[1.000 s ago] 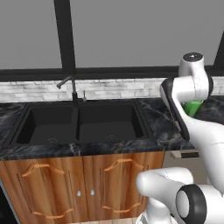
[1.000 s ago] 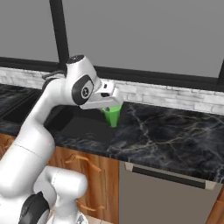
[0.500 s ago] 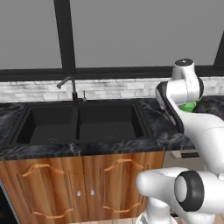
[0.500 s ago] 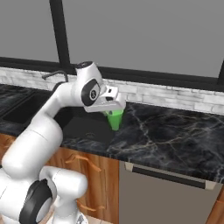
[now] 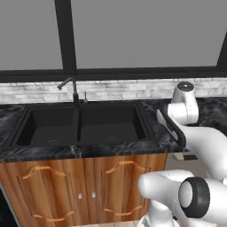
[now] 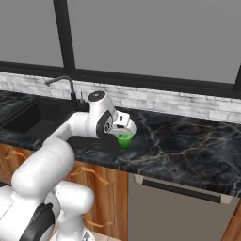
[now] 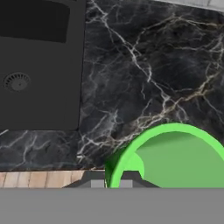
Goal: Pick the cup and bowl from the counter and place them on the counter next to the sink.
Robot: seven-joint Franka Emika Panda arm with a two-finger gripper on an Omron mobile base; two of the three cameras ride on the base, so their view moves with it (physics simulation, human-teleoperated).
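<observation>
Cup (image 6: 124, 140) pinched in hand (image 6: 125, 136) (just right of sink (image 6: 35, 118)).

cup (image 6: 124, 140) lowered to counter (image 6: 188, 141) w/ hand (image 6: 125, 134)

the left base view looks forward and down from behind the arm's left side, square onto the sink (image 5: 82, 124) and the window wall, at middling range. the right base view looks from behind the arm's right, angled leftward along the counter (image 6: 188, 146). both share the sink, faucet (image 5: 68, 88) and brick backsplash (image 6: 179, 101). the hand view looks steeply down, very near the counter, catching the sink's right basin and the cup (image 7: 173, 157) rim.
</observation>
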